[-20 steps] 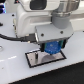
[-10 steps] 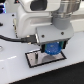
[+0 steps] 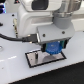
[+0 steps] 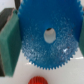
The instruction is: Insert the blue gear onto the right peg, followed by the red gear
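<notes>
We have the gripper (image 3: 53, 49) clamped on the blue gear (image 4: 48, 36) over the plate (image 3: 33, 60), so next, we judge, comes lowering its hole onto the right peg.

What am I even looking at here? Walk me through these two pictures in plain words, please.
The big white machine is a robot arm. One picture comes from a camera off to the side; the other comes from a camera fixed on the arm's wrist, looking down past its hand. That hand is a gripper with two fingers. It is holding the blue gear, a flat toothed wheel with a hole in the middle. In the side view the gear hangs just above a grey, black-bordered plate on the white table. A dark peg on that plate stands to the left of the gear. The red gear lies on the table below.
</notes>
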Available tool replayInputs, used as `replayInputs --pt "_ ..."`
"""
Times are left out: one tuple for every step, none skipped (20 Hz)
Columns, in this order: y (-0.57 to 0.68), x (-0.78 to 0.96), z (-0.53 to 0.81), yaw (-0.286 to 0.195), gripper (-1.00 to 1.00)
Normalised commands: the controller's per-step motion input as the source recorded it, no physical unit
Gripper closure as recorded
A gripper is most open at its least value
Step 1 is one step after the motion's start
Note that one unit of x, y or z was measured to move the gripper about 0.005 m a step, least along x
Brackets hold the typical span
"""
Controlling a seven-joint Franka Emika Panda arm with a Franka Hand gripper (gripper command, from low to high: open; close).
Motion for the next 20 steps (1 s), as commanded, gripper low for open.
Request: replayInputs --pt "-0.12 -0.04 0.00 0.000 1.00" --pt "-0.18 -0.02 -0.01 0.000 1.00" --pt "-0.21 -0.01 -0.07 0.000 1.00" --pt "-0.22 0.00 -0.09 0.000 1.00" --pt "-0.23 0.00 -0.08 0.000 1.00" --pt "-0.23 0.00 -0.07 0.000 1.00" --pt "-0.17 0.00 -0.04 0.000 1.00" --pt "-0.12 0.00 -0.01 0.000 1.00" --pt "0.00 0.21 -0.17 0.000 1.00" --pt "0.01 0.05 -0.16 0.000 1.00" --pt "0.00 0.11 -0.21 0.000 1.00" --pt "-0.01 0.12 -0.21 0.000 1.00" --pt "0.00 0.12 -0.20 0.000 1.00" --pt "0.01 0.14 -0.20 0.000 1.00" --pt "0.01 0.13 -0.23 0.000 1.00" --pt "0.01 0.15 -0.23 0.000 1.00" --pt "0.00 0.20 -0.19 0.000 1.00" --pt "0.00 0.23 -0.13 0.000 1.00" --pt "0.00 0.04 0.00 0.000 1.00" --pt "0.00 0.03 0.07 0.000 1.00"
